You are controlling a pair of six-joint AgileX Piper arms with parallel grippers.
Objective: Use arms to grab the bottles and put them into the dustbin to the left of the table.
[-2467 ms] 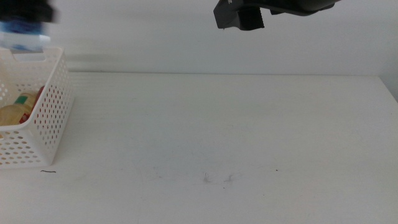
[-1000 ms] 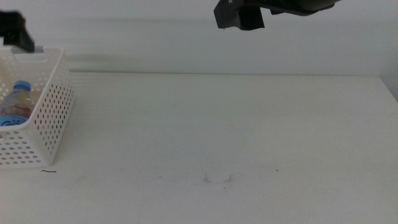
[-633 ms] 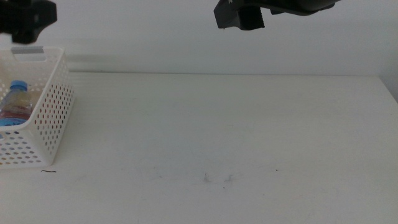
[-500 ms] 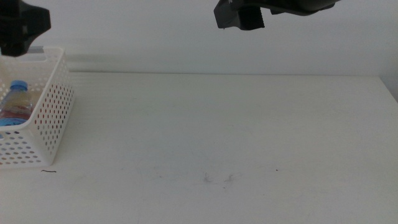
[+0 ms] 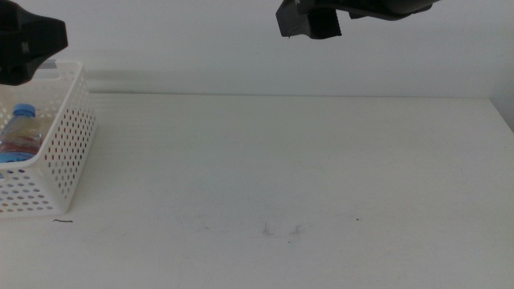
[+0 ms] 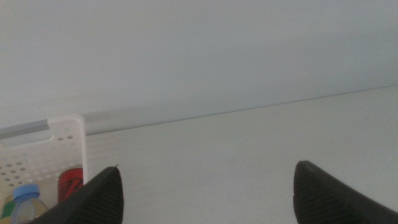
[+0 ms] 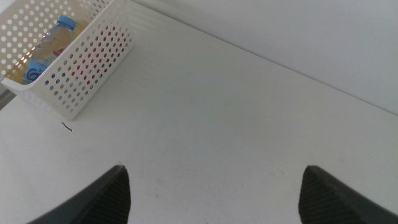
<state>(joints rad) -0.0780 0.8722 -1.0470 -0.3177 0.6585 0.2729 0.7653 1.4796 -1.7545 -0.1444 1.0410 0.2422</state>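
Since the earlier frames the water bottle has gone from the left gripper into the basket, and that gripper is now pulling up and drifting toward 9 o'clock. In its wrist view the two jaws are standing wide apart with nothing between them. The basket is sitting at the 9 o'clock edge of the table; the water bottle, blue cap up, is lying inside it on top of a yellowish bottle, and the red can is showing in the same basket just beside them. The right gripper is waiting high at 12 o'clock, its jaws also spread wide and empty, looking down over the table. No bottle is showing anywhere on the tabletop, so the drop-off step appears to be finishing and the task looks essentially complete. The next move probably calls only for the left arm to be clearing the basket and retreating to rest.
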